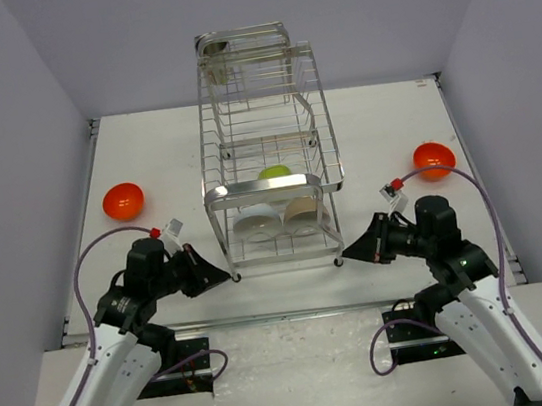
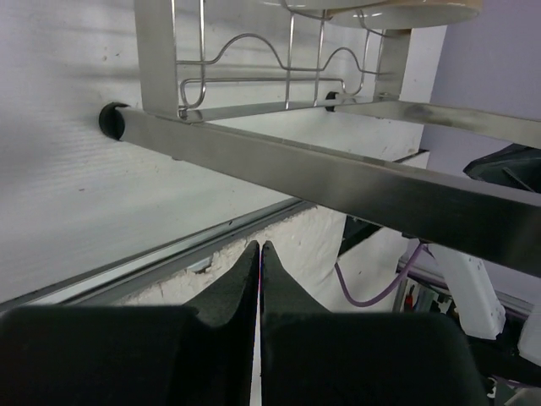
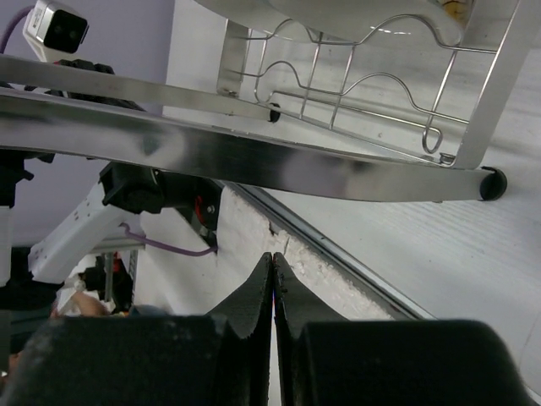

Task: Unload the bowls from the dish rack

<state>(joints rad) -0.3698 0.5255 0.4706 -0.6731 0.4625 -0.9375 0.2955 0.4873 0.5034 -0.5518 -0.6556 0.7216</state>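
Observation:
The chrome wire dish rack (image 1: pixel 265 143) stands mid-table. On its lower tier sit a white bowl (image 1: pixel 256 227) and a beige bowl (image 1: pixel 304 216); a lime-green bowl (image 1: pixel 274 173) rests behind them on the same tier. Two orange bowls lie on the table, one to the left (image 1: pixel 123 200) and one to the right (image 1: pixel 434 160). My left gripper (image 1: pixel 222 273) (image 2: pixel 259 245) is shut and empty, well above the table beside the rack's front left leg. My right gripper (image 1: pixel 351 251) (image 3: pixel 273 255) is shut and empty by the front right leg. Each wrist view shows the rack's front legs above the fingertips.
A metal cup (image 1: pixel 219 59) sits on the rack's top tier. A metal strip (image 1: pixel 287 314) marks the table's near edge, with both arm bases below it. Grey walls close in the left, right and back. Purple cables loop beside each arm.

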